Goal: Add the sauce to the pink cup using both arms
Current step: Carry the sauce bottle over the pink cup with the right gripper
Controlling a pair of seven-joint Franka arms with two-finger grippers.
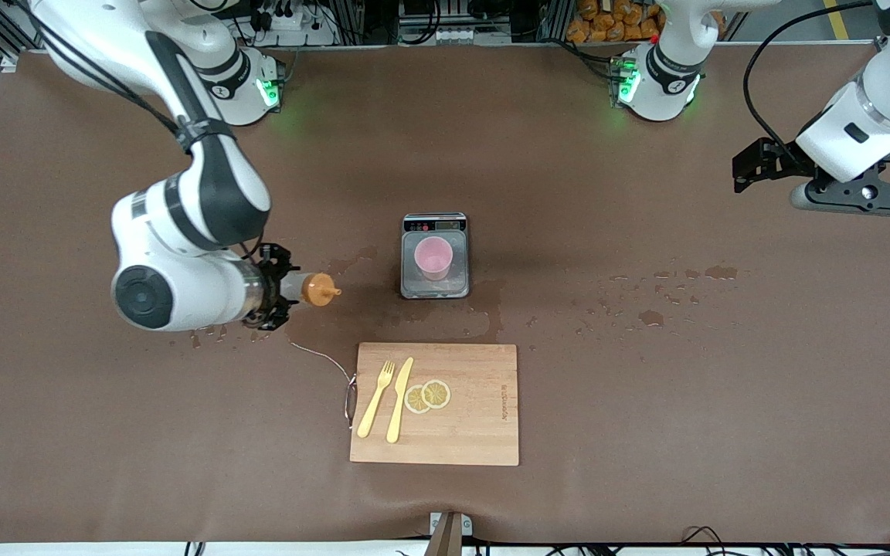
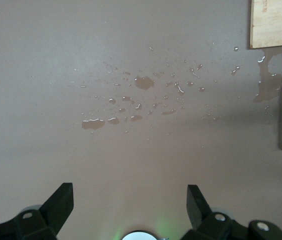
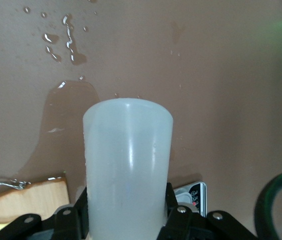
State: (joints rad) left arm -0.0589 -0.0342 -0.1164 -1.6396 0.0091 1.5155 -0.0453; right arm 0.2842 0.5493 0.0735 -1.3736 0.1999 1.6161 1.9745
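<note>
Translucent plastic fills the right gripper (image 1: 279, 287): its fingers are clamped around the body of the sauce bottle (image 1: 307, 287), which is tipped sideways with its orange nozzle cap (image 1: 321, 289) aimed toward the pink cup (image 1: 434, 258), though the bottle is well apart from it, over bare brown table (image 1: 105, 432). The cup stands upright on the small kitchen scale (image 1: 435, 255), at mid-table, farther from the front camera than the wooden cutting board (image 1: 435, 404). The left gripper (image 2: 130, 201) waits with fingers spread wide and empty, over the left arm's end of the table. Judging by this, pickup is done; carrying the nozzle over the cup and squeezing remain.
</note>
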